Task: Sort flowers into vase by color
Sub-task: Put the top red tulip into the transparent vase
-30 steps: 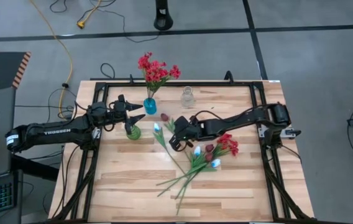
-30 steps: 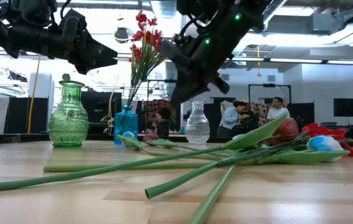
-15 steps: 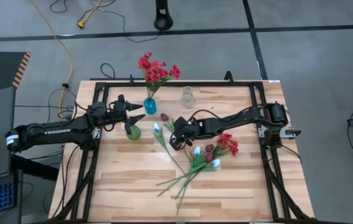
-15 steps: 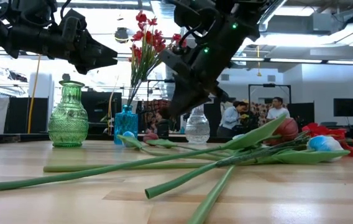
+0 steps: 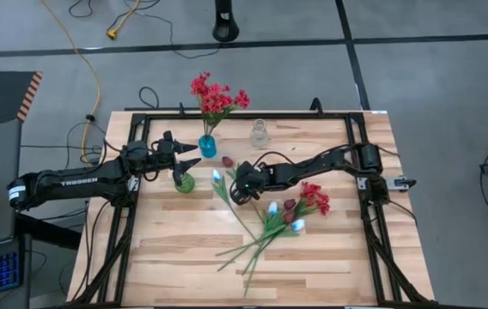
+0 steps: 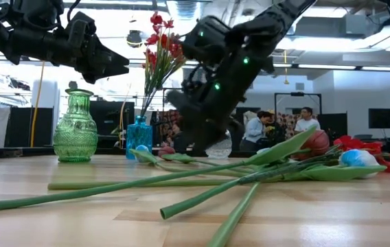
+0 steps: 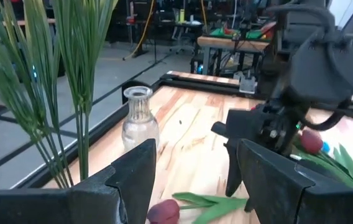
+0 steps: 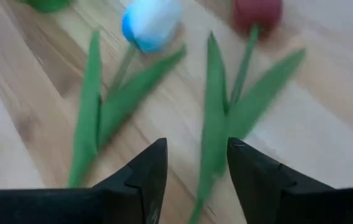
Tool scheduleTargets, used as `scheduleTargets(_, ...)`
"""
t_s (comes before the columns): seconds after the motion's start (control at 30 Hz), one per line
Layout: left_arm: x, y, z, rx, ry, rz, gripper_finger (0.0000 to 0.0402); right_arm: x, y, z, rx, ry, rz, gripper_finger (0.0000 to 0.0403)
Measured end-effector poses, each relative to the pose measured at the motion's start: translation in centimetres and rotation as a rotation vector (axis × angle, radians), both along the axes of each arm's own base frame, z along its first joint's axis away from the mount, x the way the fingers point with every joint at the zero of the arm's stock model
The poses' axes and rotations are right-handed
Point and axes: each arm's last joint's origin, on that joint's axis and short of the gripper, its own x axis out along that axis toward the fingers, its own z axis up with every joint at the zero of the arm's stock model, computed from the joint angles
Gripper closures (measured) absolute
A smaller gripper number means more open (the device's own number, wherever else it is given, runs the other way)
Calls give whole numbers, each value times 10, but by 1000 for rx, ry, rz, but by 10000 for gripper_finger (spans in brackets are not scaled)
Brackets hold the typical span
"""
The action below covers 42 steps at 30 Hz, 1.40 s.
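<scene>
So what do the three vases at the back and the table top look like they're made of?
Green vase: likely pressed glass, translucent, ribbed and glossy. Blue vase: probably tinted glass, see-through with the red flowers' stems visible inside. Clear vase: colourless glass or possibly clear plastic, with the background showing through it. Table top: light wood planks with visible grain and joints, in a smooth satin finish.

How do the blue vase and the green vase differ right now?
The blue vase holds a bunch of red flowers; the green vase shows none. The blue vase is slim and embossed, the green vase is wider, bulbous and ribbed. The open left gripper hovers above the green vase. Both stand upright on the table.
</scene>
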Motion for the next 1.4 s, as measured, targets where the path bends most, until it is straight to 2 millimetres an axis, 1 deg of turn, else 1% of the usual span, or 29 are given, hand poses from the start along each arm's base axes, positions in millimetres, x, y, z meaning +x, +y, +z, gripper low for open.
scheduleTargets(0.07,0,0,-1,-2,5,4,189,0,-1,-10,3,32,-2,209)
scheduleTargets(0.27,0,0,-1,-5,14,11,189,3,3,-18,-9,35,6,219)
scheduleTargets(0.37,0,0,-2,-6,15,10,189,4,4,-25,-12,51,6,235)
scheduleTargets(0.5,0,0,-2,-5,15,10,189,2,4,-27,-16,76,4,277)
scheduleTargets(0.7,0,0,-2,-9,19,10,189,2,4,-27,-14,78,4,361)
scheduleTargets(0.77,0,0,-2,-9,18,10,189,1,4,-27,-14,79,4,377)
scheduleTargets(0.87,0,0,-2,-10,18,10,189,0,4,-20,-10,65,7,377)
scheduleTargets(1.0,0,0,-2,-11,18,10,189,-6,6,-2,-27,67,45,377)
scheduleTargets(1.17,0,0,-2,-15,17,11,189,-17,8,42,-59,13,72,377)
scheduleTargets(1.3,0,0,-2,-18,17,11,189,-29,14,62,-109,8,89,377)
scheduleTargets(1.4,0,0,-2,-18,17,11,189,-40,20,83,-144,-37,83,377)
